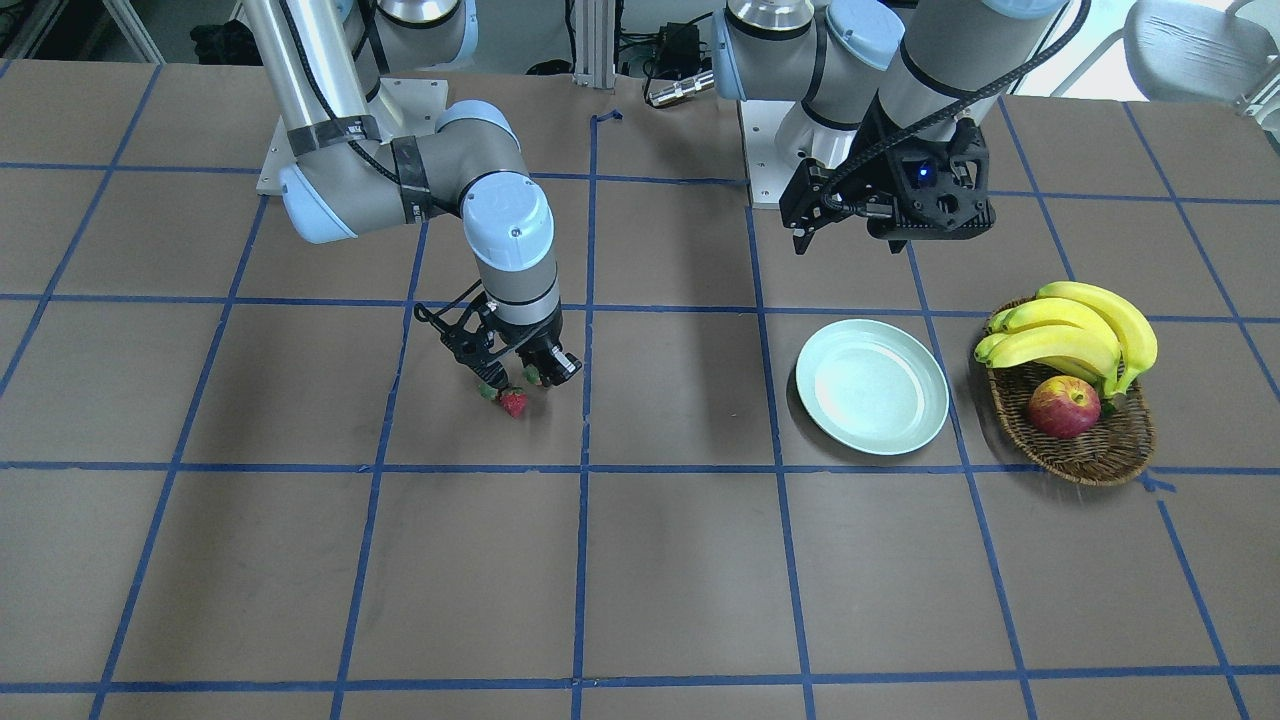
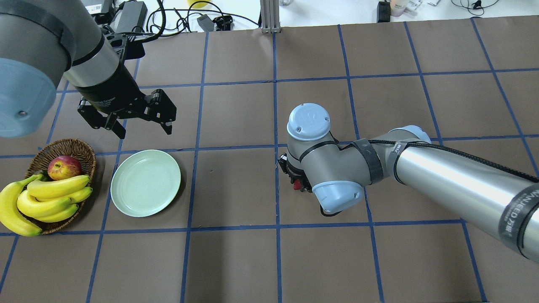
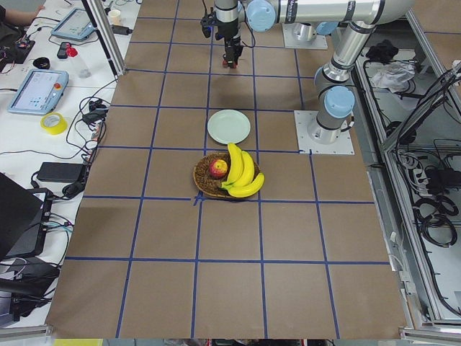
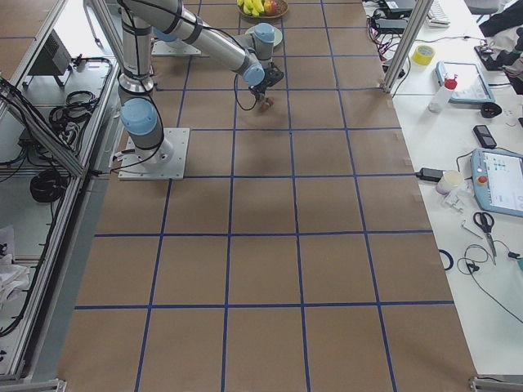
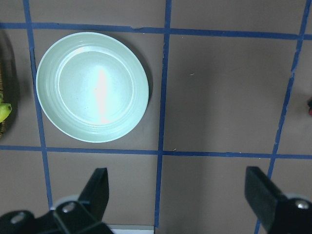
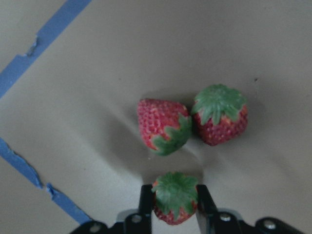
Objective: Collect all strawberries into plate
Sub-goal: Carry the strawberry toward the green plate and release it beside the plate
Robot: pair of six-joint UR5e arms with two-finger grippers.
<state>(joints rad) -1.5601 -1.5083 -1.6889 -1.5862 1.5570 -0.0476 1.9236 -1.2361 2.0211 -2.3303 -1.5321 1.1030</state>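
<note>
Barely under way: plate bare of fruit, all three strawberries yet to be brought across. Clamped between the right jaws, first strawberry, green cap up toward the wrist camera, pinched on both flanks. Hard to tell whether lifted or resting on the worktop. Just ahead of those jaws, lying on the worktop, the other two: second strawberry on its side straight in front, third strawberry ahead and slightly off to one side, the pair touching or very nearly so. Well apart from the right jaws, far out to their side, the pale green plate. Hovering over the worktop, left jaws spread wide and gripping nothing, plate ahead of them and over toward one finger. Beyond the plate from the right jaws, wicker basket with bananas and apple, no part of the job. Remaining, by the look of it: one carry to the plate with the held berry, then two more trips.
</note>
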